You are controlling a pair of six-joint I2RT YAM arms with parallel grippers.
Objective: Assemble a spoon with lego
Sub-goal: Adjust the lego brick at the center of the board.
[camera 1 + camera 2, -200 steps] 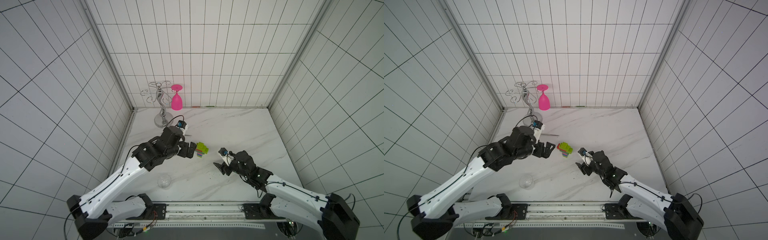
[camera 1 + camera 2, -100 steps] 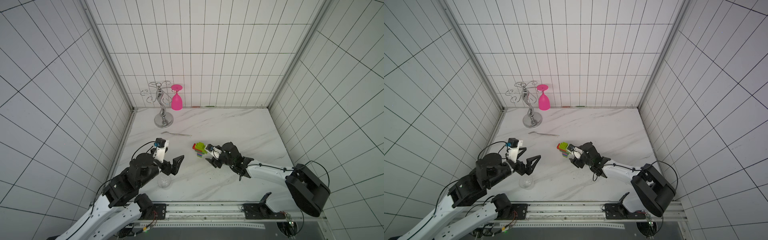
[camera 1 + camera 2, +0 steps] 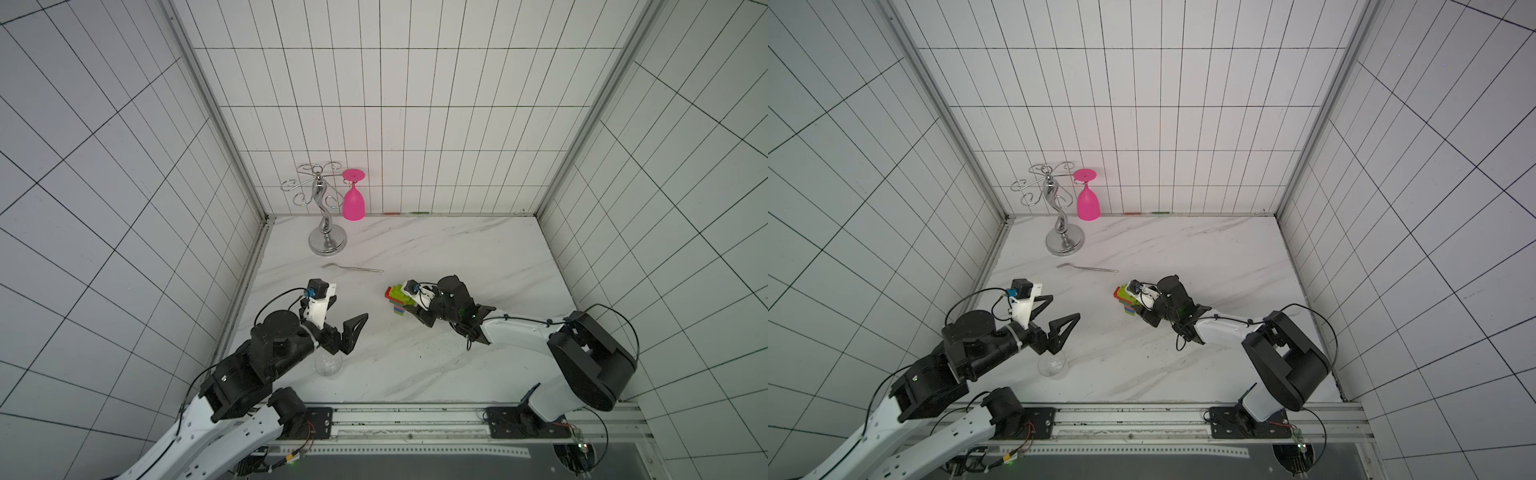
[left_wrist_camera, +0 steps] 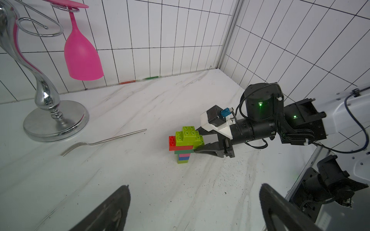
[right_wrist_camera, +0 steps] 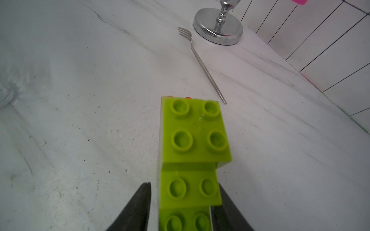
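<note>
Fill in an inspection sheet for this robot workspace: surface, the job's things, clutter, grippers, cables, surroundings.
Surface: white marbled tabletop, scattered dark specks.
Job's things: lego spoon stands upright on its stem, lime head uppermost; no loose bricks seen.
Clutter: fork lying flat; chrome glass rack with a pink glass hanging upside down; clear glass partly under the left gripper.
Grippers: left gripper open, empty; right gripper with fingers either side of the spoon's head, firm grip cannot be told.
Cables: black cable along the right arm, no snag seen.
Surroundings: white tiled walls on three sides; metal rail at the front.
</note>
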